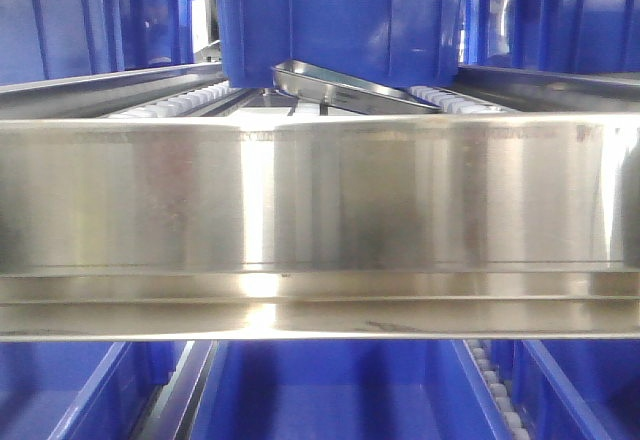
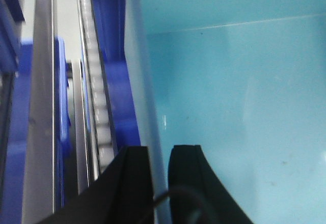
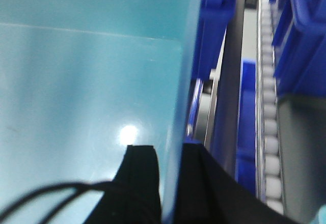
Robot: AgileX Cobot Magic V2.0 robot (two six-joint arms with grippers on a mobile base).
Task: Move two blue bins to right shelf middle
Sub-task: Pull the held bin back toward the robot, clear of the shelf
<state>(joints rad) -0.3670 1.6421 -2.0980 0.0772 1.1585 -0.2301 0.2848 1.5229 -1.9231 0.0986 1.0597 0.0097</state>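
Tools tight on cyan bin

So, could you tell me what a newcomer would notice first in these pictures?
In the front view, the shelf's broad steel rail spans the frame, with a dark blue bin above it. Both wrist views are filled by the pale cyan bin, the left tool and right tool each clamped over a side wall.

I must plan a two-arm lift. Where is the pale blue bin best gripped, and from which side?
I would grip the pale blue bin by the tops of its two opposite side walls, coming from above. The walls are thin, upright and smooth, no handle in view, so jaws fit astride them, as the left gripper and right gripper show.
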